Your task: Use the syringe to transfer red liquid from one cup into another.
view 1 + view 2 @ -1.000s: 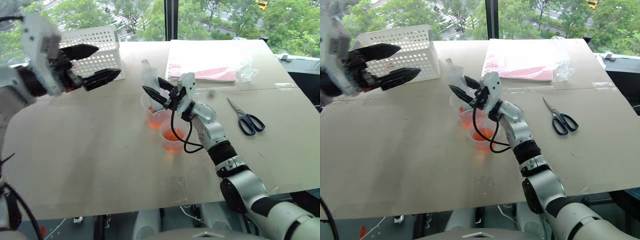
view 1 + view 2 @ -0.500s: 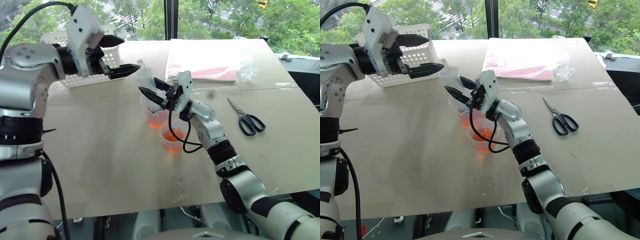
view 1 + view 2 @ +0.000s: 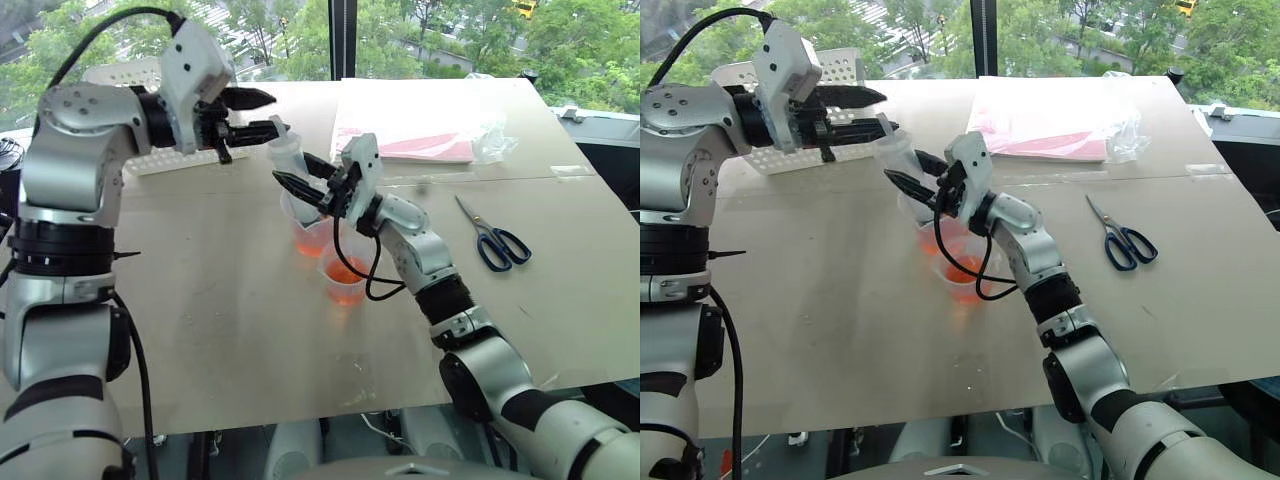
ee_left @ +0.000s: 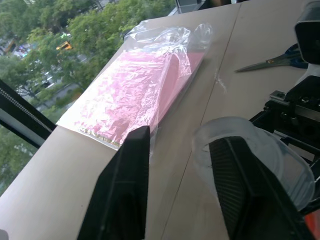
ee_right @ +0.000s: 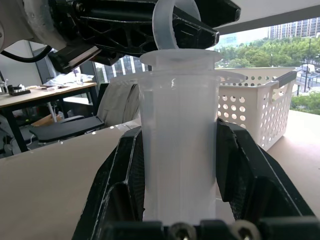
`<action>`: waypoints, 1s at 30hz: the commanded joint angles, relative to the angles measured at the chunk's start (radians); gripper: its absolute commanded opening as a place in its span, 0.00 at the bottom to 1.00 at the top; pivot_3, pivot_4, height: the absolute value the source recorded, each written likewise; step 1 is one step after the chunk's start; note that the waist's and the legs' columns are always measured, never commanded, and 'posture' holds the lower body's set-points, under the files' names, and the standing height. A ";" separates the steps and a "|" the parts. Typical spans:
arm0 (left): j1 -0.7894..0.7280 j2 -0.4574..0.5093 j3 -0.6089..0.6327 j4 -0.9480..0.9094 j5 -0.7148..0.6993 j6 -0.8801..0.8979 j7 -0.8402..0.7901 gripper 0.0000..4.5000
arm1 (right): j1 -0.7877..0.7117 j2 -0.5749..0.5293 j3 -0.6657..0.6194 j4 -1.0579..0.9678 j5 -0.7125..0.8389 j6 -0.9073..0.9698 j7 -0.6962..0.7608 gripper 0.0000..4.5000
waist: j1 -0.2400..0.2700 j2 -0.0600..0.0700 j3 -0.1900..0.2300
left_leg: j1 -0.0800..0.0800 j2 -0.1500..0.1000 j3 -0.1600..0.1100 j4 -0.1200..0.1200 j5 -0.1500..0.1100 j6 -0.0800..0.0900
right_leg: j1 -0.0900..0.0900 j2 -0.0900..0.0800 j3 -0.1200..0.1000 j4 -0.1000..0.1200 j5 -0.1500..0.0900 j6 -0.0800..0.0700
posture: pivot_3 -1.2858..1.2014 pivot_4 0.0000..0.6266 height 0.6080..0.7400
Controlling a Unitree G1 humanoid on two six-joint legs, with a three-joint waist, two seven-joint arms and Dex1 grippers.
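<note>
Right gripper (image 3: 908,172) is clamped on the barrel of the syringe (image 5: 177,150), one black finger on each side, holding it steeply tilted with the nozzle end down in the far cup (image 3: 312,236). I judge this grip is there to keep the barrel steady while the other hand works the plunger. Directly above my right fingers, the left gripper (image 3: 262,112) reaches across to the plunger's top ring (image 4: 247,155). One left finger (image 4: 122,195) stands outside the ring, the other (image 4: 245,192) overlaps it, so the fingers straddle the ring's rim rather than pinch it flat; whether they press it firmly I cannot tell. A pull upward from here would draw liquid, by my estimate.

Red liquid (image 3: 346,271) lies in the near cup (image 3: 345,290), just below my right wrist, and more of it tints the far cup around the syringe tip. The two cups stand touching or nearly so.

Beyond the left gripper sits a white perforated basket (image 3: 840,70). Beyond the right gripper lies a pink packet in a clear bag (image 3: 415,130). Blue-handled scissors (image 3: 495,240) lie well apart, off past my right elbow. A black cable (image 3: 980,280) on my right wrist loops down close over the near cup and could snag its rim.
</note>
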 commanded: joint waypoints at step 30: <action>-0.112 -0.029 0.058 0.074 0.044 -0.060 0.020 0.00 | 0.024 0.001 0.106 -0.108 -0.038 0.107 0.084 0.33 | 0.000 0.000 0.000 | 0.000 0.000 0.000 0.000 0.000 0.000 | 0.000 0.000 0.000 0.001 0.000 0.000 | 0.52 0.24 1.00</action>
